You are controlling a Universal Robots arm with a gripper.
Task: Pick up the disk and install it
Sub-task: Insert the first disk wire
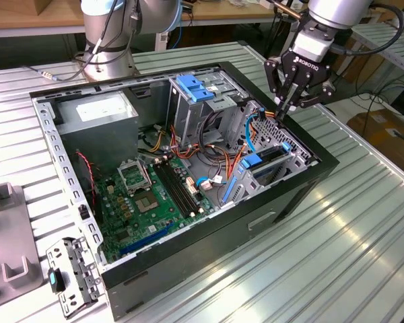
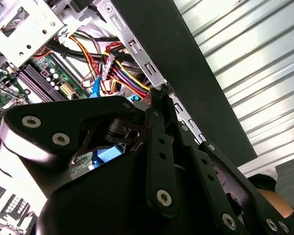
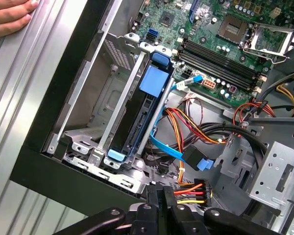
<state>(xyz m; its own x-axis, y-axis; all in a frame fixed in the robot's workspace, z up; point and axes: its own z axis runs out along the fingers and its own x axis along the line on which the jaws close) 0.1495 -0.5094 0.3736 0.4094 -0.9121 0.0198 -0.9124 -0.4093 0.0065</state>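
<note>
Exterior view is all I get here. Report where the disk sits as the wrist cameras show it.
Observer: In the first wrist view the disk stands on edge in the drive bay, its blue carrier frame around it.
Operator: Now give me the end effector.
Observer: In the first wrist view the end effector has its fingers nearly closed with a power cable connector between them, and it is apart from the disk.
Operator: Report anything outside the case.
Observer: A person's hand rests on the ribbed table beside the case.
</note>
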